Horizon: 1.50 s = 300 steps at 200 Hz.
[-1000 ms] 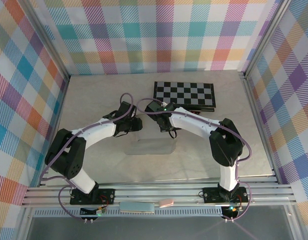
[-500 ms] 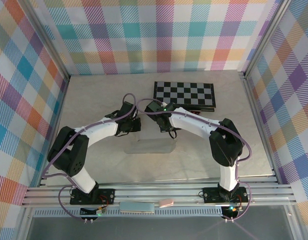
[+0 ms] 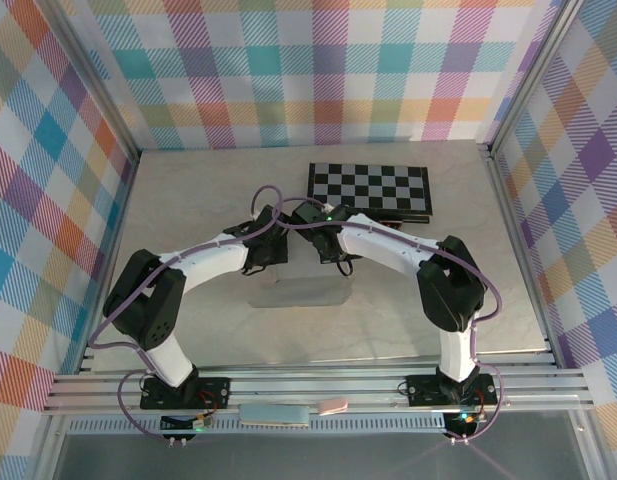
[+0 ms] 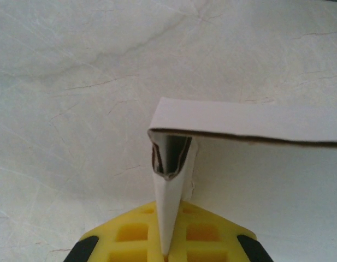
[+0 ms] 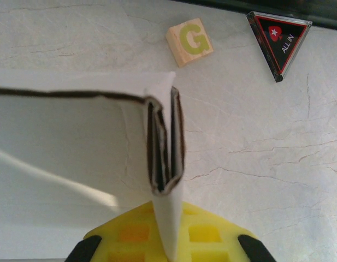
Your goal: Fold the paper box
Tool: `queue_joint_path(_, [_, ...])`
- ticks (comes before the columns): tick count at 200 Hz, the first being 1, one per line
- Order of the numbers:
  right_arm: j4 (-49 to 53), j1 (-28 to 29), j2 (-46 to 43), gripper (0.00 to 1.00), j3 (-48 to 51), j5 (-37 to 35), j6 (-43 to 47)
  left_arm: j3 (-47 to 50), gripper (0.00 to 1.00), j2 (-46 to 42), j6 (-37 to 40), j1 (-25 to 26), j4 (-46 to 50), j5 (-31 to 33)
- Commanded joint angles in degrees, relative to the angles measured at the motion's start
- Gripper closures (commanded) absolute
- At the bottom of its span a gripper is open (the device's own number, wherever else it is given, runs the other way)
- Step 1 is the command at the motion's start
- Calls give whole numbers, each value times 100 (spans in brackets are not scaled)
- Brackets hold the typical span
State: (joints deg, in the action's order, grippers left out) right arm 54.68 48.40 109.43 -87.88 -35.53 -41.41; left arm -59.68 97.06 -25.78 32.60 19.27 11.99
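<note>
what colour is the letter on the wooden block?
Yellow-green, a G on the pale wooden block, best seen in the right wrist view.

One white thin-cardboard paper box. One black-and-white checkered board, lying at one o'clock on the pale marbled table. One small wooden cube printed with a green letter G, at twelve o'clock in the right wrist view. One black triangular token with a red border, at one o'clock there. Two yellow-fingered grippers: the left gripper and the right gripper.
</note>
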Motion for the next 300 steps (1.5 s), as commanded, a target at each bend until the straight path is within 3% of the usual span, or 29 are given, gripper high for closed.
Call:
queue_joint_path(1, [273,-15,70,100,-142,-130,-88,119,100,319,-96,-61,721,618])
queue_joint_path(11, [247,-17,70,100,-142,-113,-66,77,99,274,-38,-61,685,497])
queue_joint_path(25, [234,-15,79,100,-147,-101,-41,46,80,100,37,-61,563,234])
queue_joint_path(38, [233,-19,71,100,-151,-95,-38,61,69,-112,128,-61,416,-88])
queue_joint_path(77, [201,-27,88,100,-133,-70,-34,382,62,-394,189,-225,-74,-1097])
queue_joint_path(122, [194,-32,80,100,-125,-51,-34,515,70,-189,153,-245,-199,-1134])
queue_joint_path(150, [188,-29,79,100,-120,-46,-25,379,88,-43,176,-245,-161,-836])
queue_joint_path(177, [189,-38,87,100,-129,-42,-16,283,100,48,-91,-221,122,-277])
queue_joint_path(220, [231,-30,175,100,-151,-25,-73,205,100,198,-710,191,713,758])
queue_joint_path(242, [247,-39,205,100,-153,-16,-104,164,100,230,-941,255,736,781])
queue_joint_path(276, [282,-41,219,100,-154,-9,-164,-101,68,-97,-940,247,826,652])
queue_joint_path(300, [233,-89,169,100,-83,85,-214,-483,59,-565,-845,195,994,460])
